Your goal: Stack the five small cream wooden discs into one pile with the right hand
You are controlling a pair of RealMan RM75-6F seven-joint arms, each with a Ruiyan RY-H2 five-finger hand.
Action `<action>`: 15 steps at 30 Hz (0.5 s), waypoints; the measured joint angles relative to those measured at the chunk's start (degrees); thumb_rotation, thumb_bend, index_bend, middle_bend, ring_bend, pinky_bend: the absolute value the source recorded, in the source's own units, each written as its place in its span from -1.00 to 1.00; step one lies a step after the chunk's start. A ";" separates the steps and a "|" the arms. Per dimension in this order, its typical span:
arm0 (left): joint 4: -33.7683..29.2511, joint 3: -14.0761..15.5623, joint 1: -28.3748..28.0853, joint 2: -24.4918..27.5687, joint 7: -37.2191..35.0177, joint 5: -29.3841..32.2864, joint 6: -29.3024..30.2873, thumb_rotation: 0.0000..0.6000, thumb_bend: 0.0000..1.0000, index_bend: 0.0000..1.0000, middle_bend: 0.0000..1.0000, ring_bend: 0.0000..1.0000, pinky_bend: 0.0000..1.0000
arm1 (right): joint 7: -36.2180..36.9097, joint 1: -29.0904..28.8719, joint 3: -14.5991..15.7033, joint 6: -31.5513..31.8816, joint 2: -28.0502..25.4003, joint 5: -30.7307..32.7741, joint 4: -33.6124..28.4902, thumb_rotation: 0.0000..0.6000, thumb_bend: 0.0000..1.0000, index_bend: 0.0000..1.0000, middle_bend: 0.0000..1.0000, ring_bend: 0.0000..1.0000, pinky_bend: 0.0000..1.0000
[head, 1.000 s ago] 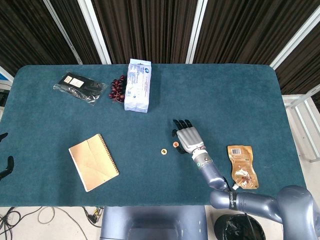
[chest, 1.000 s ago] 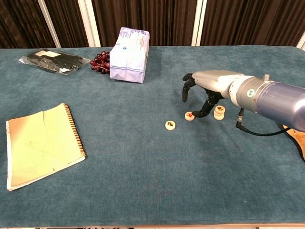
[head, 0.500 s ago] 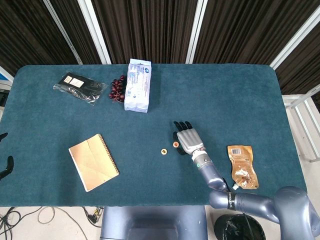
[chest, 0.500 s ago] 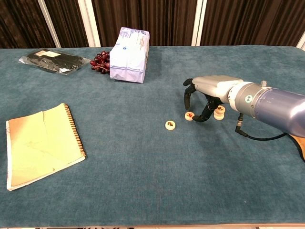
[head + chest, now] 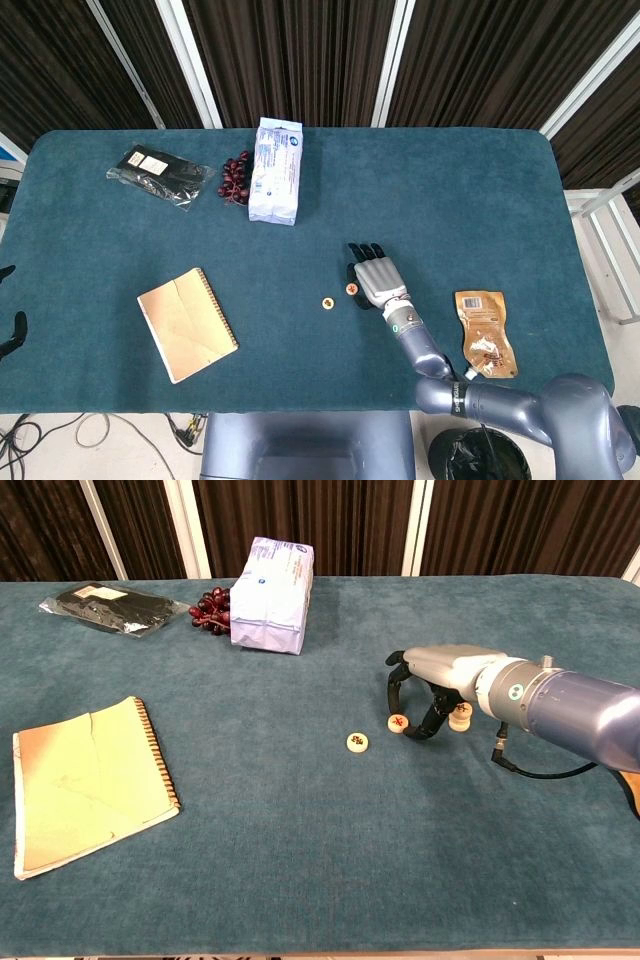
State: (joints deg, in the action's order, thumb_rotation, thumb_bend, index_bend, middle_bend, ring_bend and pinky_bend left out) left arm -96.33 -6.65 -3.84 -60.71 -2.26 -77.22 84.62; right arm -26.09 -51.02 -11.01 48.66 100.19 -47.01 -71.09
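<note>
- Teal felt-covered table is carrying every item in both views.
- Grey metal right hand is arching over the cloth, its dark fingertips pointing down and spread, with nothing held between them.
- One small cream wooden disc with a red mark is lying directly under that hand, between the lowered fingers; whether they are touching it cannot be told.
- A short cream pile of discs is standing just beside the hand, on its right side; the number in it cannot be told.
- A further cream disc is lying alone, near the hand's left side and apart from it.
- The head view is showing the right hand from above, with the two single discs to its left.
- Left hand is showing only its dark fingertips, at the left edge of the head view.
- Tan spiral-bound notebook is lying well apart on the left.
</note>
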 measured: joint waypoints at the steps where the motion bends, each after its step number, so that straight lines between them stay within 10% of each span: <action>1: 0.01 -0.01 -0.01 0.00 0.01 0.02 -0.02 1.00 -0.02 -0.67 -1.00 -1.00 -1.00 | 0.03 0.01 -0.01 -0.05 0.03 -0.06 0.04 1.00 -0.18 -0.05 -1.00 -1.00 -1.00; 15: 0.06 0.02 -0.02 -0.02 0.05 0.01 -0.05 1.00 -0.02 -0.67 -1.00 -1.00 -1.00 | 0.05 0.21 -0.09 -0.39 0.23 -0.23 0.20 1.00 -0.18 -0.03 -1.00 -1.00 -1.00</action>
State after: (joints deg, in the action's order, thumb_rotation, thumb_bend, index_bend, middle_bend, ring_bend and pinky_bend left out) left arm -96.27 -6.63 -3.86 -60.73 -2.21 -77.21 84.57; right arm -26.04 -50.81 -11.11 48.28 100.42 -47.25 -70.88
